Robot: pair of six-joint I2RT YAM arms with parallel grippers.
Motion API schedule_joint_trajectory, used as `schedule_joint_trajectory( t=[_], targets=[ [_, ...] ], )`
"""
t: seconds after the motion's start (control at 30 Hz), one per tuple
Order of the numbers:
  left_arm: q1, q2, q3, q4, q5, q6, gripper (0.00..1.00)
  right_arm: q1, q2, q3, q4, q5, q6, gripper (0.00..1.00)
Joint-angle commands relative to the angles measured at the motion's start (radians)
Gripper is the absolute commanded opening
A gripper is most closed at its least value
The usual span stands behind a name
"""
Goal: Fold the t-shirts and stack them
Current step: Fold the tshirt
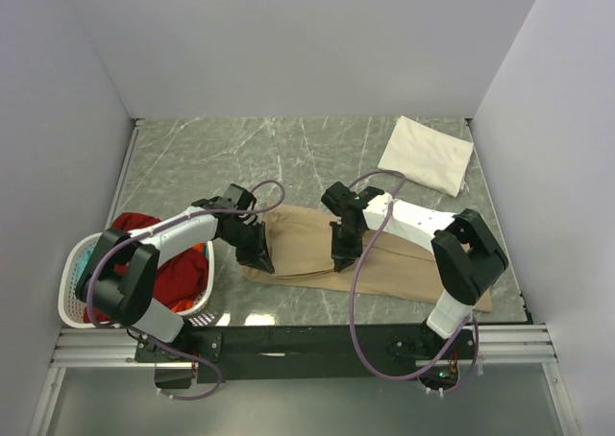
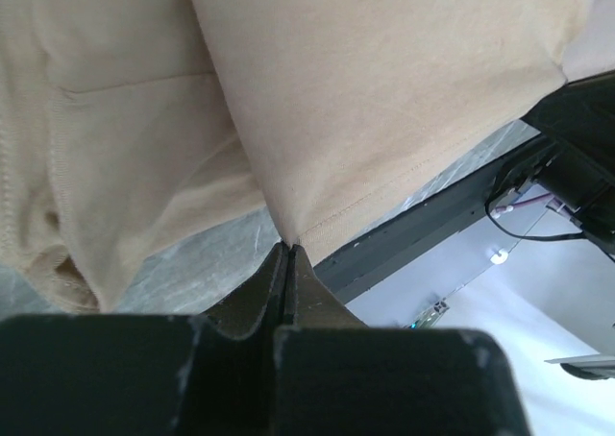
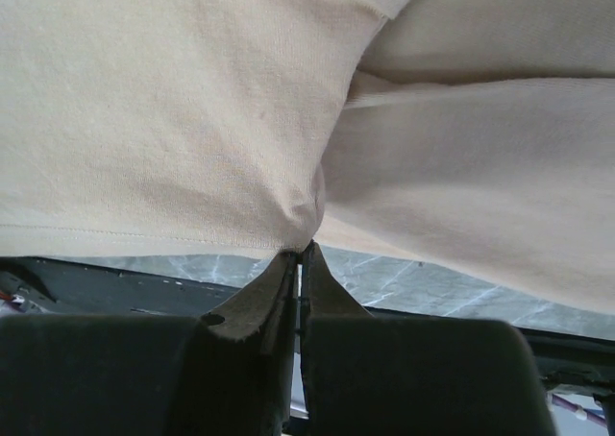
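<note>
A tan t-shirt (image 1: 307, 249) lies partly folded across the near middle of the table. My left gripper (image 1: 259, 260) is shut on its hem at the near left corner, and the pinched cloth edge (image 2: 303, 232) rises from my closed tips (image 2: 288, 248). My right gripper (image 1: 341, 261) is shut on the same hem further right, where the tan t-shirt (image 3: 192, 119) bunches at the tips (image 3: 302, 248). A cream-white t-shirt (image 1: 427, 155), folded to a flat rectangle, rests at the back right.
A white laundry basket (image 1: 77, 292) at the near left holds red (image 1: 178, 273), orange and teal cloth. The black rail (image 1: 317, 340) runs along the table's near edge. White walls close in the back and both sides.
</note>
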State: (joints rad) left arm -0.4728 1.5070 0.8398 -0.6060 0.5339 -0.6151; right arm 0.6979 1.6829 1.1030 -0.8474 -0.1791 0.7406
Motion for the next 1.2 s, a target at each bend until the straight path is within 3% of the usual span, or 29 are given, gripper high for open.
schedule_joint_trajectory(
  t=[0.0, 1.17],
  targets=[
    [-0.015, 0.001, 0.012, 0.017, 0.017, 0.005, 0.0, 0.008, -0.048, 0.003, -0.033, 0.039, 0.008, 0.0],
    [-0.135, 0.013, 0.033, 0.063, -0.018, -0.135, 0.0, 0.009, -0.034, 0.058, -0.12, 0.155, -0.029, 0.0]
  ],
)
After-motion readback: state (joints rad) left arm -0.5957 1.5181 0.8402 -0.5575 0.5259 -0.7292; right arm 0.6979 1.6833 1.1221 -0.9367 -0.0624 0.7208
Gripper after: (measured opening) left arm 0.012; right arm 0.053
